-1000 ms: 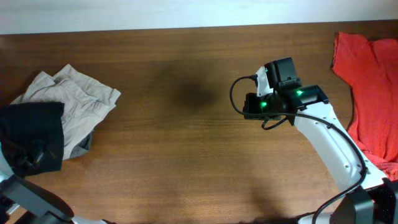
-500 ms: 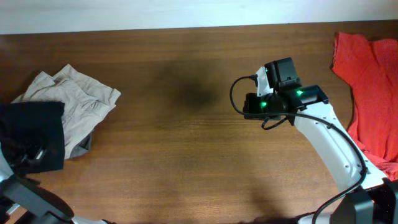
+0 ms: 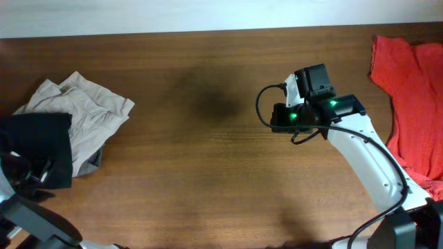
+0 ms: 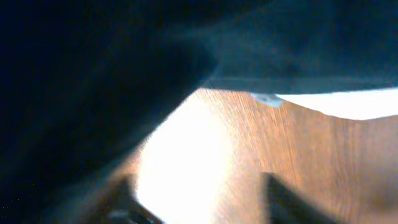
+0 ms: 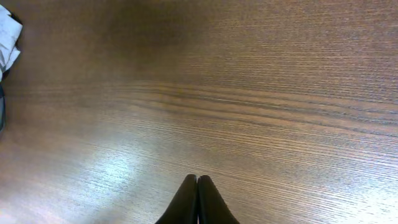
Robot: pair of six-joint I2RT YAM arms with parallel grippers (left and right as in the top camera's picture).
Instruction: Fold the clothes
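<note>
The black T-shirt [image 3: 43, 142] lies in a folded bundle at the table's far left, partly on top of the beige trousers [image 3: 90, 111]. My left gripper [image 3: 33, 174] is at the shirt's near edge. In the left wrist view its fingers [image 4: 199, 190] are apart with bare table between them, and the dark shirt [image 4: 93, 74] fills the view above and to the left. My right gripper [image 3: 278, 117] hovers over bare wood right of centre. In the right wrist view its fingers [image 5: 197, 182] are pressed together and empty.
Bright red garments [image 3: 415, 104] lie at the right edge of the table. The wooden table [image 3: 201, 173] is bare between the two arms. A pale bit of cloth [image 5: 7, 37] shows at the far left of the right wrist view.
The black T-shirt's near edge is about where it was; the left gripper has shifted slightly towards the table's far side. The right arm has not moved.
</note>
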